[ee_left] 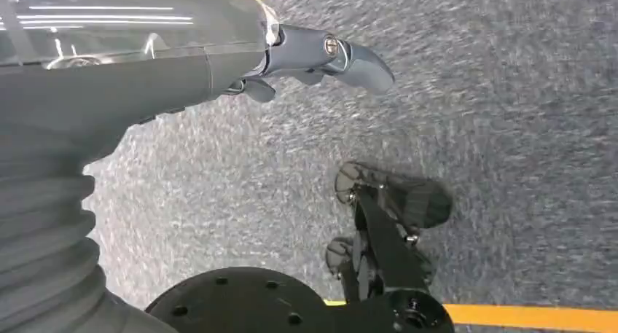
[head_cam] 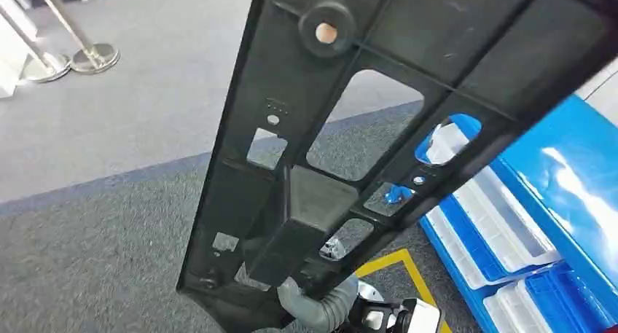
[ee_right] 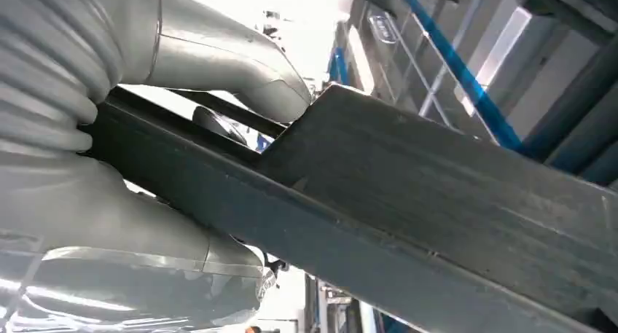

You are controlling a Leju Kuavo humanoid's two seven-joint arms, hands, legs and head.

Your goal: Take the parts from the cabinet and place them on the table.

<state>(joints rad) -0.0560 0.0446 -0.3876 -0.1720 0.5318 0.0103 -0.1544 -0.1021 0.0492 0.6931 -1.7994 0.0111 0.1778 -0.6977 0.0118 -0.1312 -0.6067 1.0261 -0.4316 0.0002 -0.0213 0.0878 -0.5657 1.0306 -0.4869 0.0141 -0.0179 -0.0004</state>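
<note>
One long black plastic part (head_cam: pixel 342 129), ribbed and pierced with several cut-outs, raised close before the head camera and slanting from low centre up toward the upper right. One round boss with a pale centre (head_cam: pixel 326 31) near its upper end. Held up over grey carpet (head_cam: pixel 109 224), not resting on any surface.

Right hand (ee_right: pixel 182 129) clamped on the part (ee_right: pixel 408 202): thick grey thumb over one face, the rest of the hand beneath, the black edge pinched between them. In the head view, the grey thumb with its ribbed base at the part's lower end.

Left hand (ee_left: pixel 291 63) hanging low over carpet (ee_left: pixel 510 129), holding nothing, fingers loosely apart with one grey fingertip (ee_left: pixel 368 67) stretched out ahead.

Beside the part, on the right, one blue bin rack (head_cam: pixel 568 180); at least two white-lined trays (head_cam: pixel 503 224) countable, more partly cut off by the frame edge. Two chrome stanchion bases (head_cam: pixel 93 56) on the floor at far left, close together. One strip of yellow floor tape (head_cam: pixel 408 271) near the bottom centre, and one yellow line (ee_left: pixel 532 317) in the left wrist view. One band of darker carpet crossing the paler carpet (head_cam: pixel 109 180).
</note>
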